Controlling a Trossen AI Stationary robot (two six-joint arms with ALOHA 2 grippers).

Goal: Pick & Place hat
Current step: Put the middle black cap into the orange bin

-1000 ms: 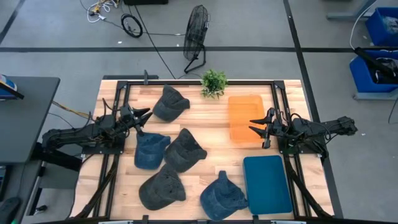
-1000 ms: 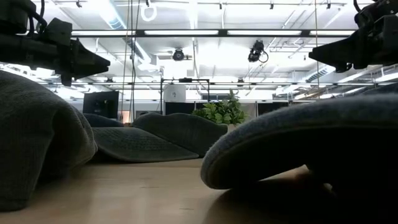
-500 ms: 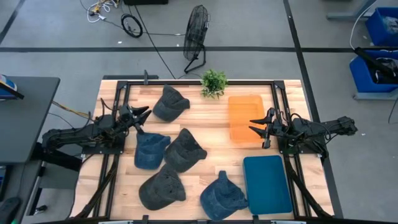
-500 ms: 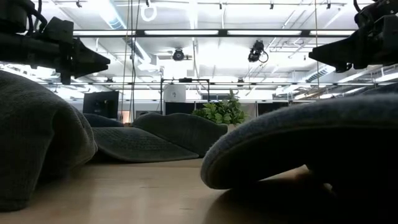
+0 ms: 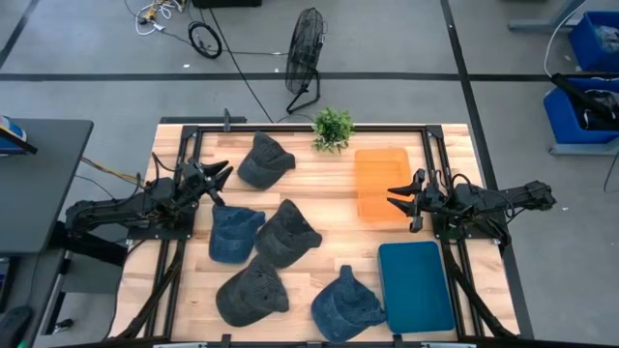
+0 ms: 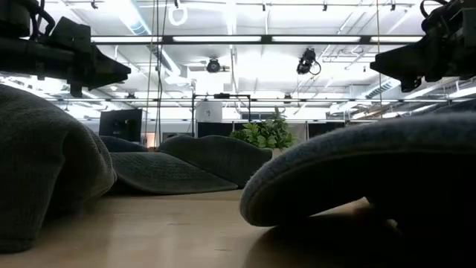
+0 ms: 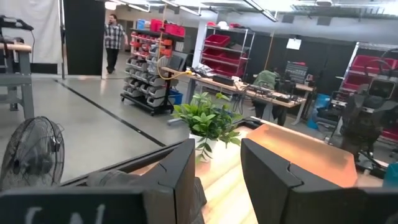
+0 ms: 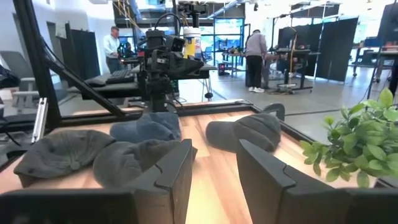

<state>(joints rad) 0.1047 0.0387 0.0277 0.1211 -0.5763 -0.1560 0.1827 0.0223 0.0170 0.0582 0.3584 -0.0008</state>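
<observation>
Several caps lie flat on the wooden table: a grey one (image 5: 263,159) near the far edge, a blue one (image 5: 232,233), a dark grey one (image 5: 287,233), another dark grey one (image 5: 251,293) and a blue one (image 5: 345,303) near the front. My left gripper (image 5: 224,182) hovers open between the far grey cap and the blue cap, touching neither. Its wrist view shows that grey cap (image 7: 118,179) behind one finger. My right gripper (image 5: 391,195) hangs open over the orange tray (image 5: 382,182), pointing left toward the caps (image 8: 146,127).
A blue rectangular tray (image 5: 416,285) sits at the front right and a small potted plant (image 5: 332,128) at the far edge. Black frame rails run along both table sides. People stand in the room beyond (image 8: 255,53). A floor fan (image 5: 305,53) stands behind the table.
My left gripper has drifted slightly toward the far edge, nearer the far grey cap, staying open. The caps and my right arm have kept still.
</observation>
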